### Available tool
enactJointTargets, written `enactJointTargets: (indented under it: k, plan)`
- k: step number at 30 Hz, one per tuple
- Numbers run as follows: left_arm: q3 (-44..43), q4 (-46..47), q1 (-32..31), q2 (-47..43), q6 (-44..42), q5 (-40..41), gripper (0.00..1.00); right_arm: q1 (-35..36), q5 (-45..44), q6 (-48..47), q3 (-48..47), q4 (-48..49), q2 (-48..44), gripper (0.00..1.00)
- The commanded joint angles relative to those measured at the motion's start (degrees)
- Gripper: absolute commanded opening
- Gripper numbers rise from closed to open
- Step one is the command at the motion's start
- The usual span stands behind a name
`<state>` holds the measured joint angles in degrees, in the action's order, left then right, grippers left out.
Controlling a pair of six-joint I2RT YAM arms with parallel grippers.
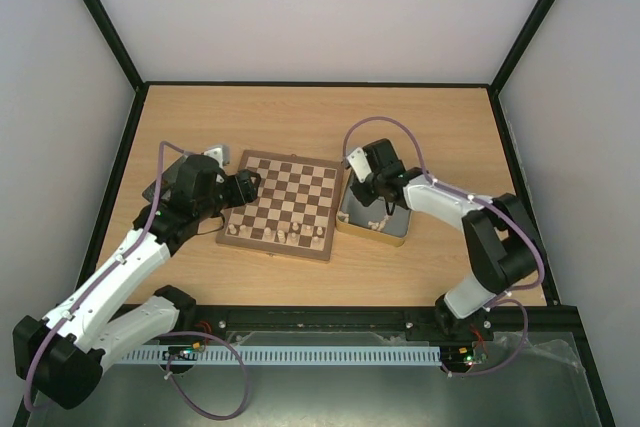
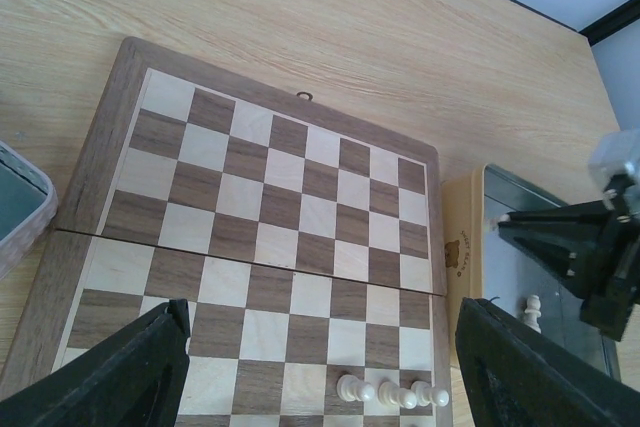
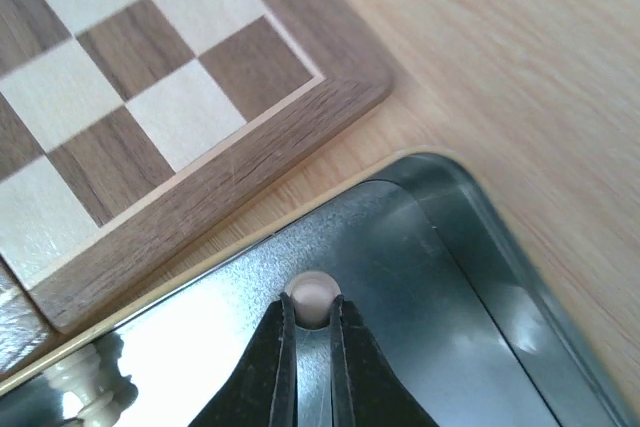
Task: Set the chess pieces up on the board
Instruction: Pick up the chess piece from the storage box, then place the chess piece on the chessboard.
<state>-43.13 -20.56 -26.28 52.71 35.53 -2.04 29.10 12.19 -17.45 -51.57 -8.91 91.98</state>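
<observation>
As the top view shows, the board (image 1: pixel 283 205) lies mid-table, with the right gripper (image 1: pixel 375 202) in the tin (image 1: pixel 400 230) to its right. Left wrist: the left gripper (image 2: pixel 322 312) is spread and empty over the board. Right wrist: fingers pinch a pale piece (image 3: pixel 312 292) by its head; lift straight up, clearing the tin's rim

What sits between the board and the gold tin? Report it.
Nothing but a narrow strip of bare table separates the board from the tin, as the right wrist view shows.

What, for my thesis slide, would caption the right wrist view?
Right gripper shut on a pale chess piece inside the tin, beside the board's corner.
</observation>
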Motion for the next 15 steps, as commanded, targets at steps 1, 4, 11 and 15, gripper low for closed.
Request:
enactJointTargets:
  k: [1,4,11,15]
  plan:
    - [-1.8,-0.1,0.3,-0.5,0.1,0.7,0.75,-0.1,-2.3,6.2,-1.1,-4.2,-5.0,0.02]
    - [-1.6,-0.1,0.3,-0.6,0.6,1.5,0.75,0.7,-1.7,12.0,-3.2,-5.6,-6.1,0.02]
    - [-0.6,0.1,1.2,-1.7,2.3,2.8,0.75,10.1,-3.1,21.1,-9.3,-7.5,-5.2,0.02]
    - [-0.2,0.1,2.2,-2.7,3.0,3.3,0.75,16.2,-3.7,23.7,-13.9,-7.8,-2.2,0.02]
